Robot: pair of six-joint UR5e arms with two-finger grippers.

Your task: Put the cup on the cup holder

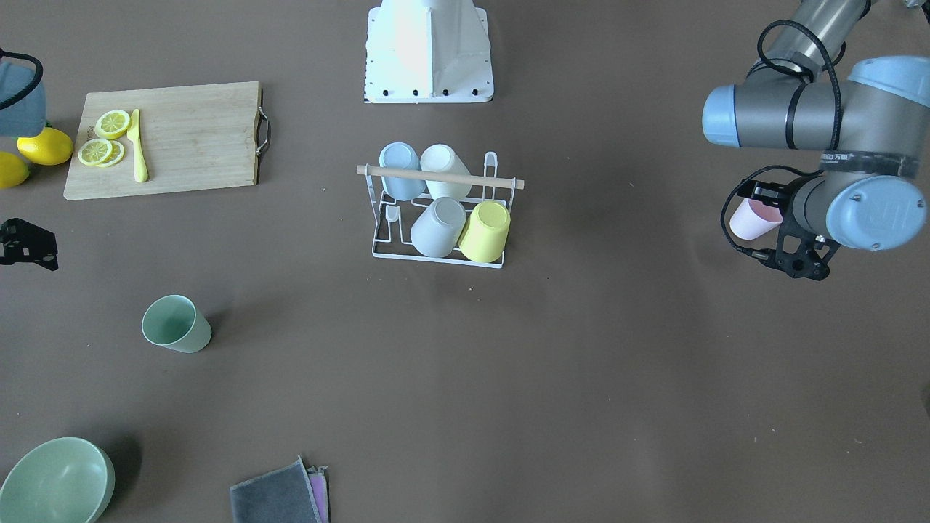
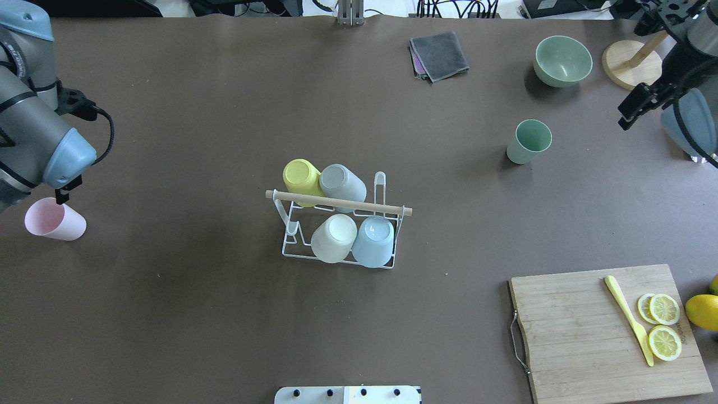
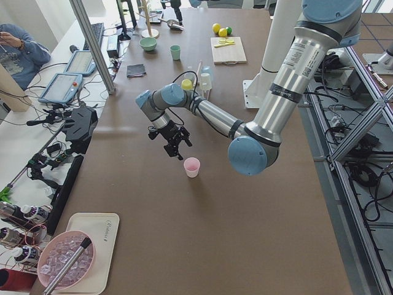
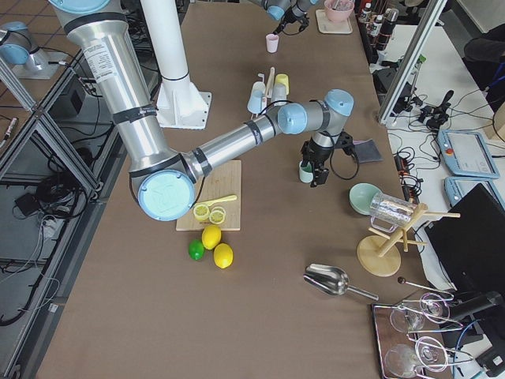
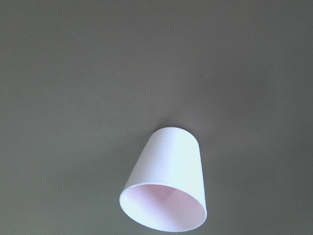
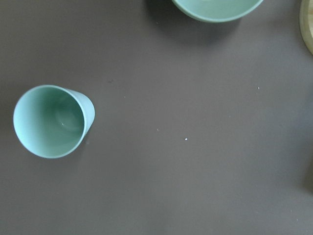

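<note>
The cup holder (image 1: 439, 176), a white wire rack with a wooden rod, stands mid-table (image 2: 336, 202) and holds several upturned cups. A pink cup (image 2: 55, 220) stands upright at the table's left end and shows close below the camera in the left wrist view (image 5: 168, 188). My left gripper (image 1: 795, 261) hovers just above and beside the pink cup; it looks open and empty (image 3: 175, 147). A green cup (image 2: 528, 141) stands upright, seen from above in the right wrist view (image 6: 51, 121). My right gripper (image 2: 639, 106) hangs near the green cup and looks open and empty.
A wooden cutting board (image 2: 589, 331) with lemon slices and a yellow knife lies near the robot's right side, with whole lemons (image 2: 701, 311) beside it. A green bowl (image 2: 562, 60), a grey cloth (image 2: 440, 54) and a wooden stand (image 2: 631, 64) lie along the far edge.
</note>
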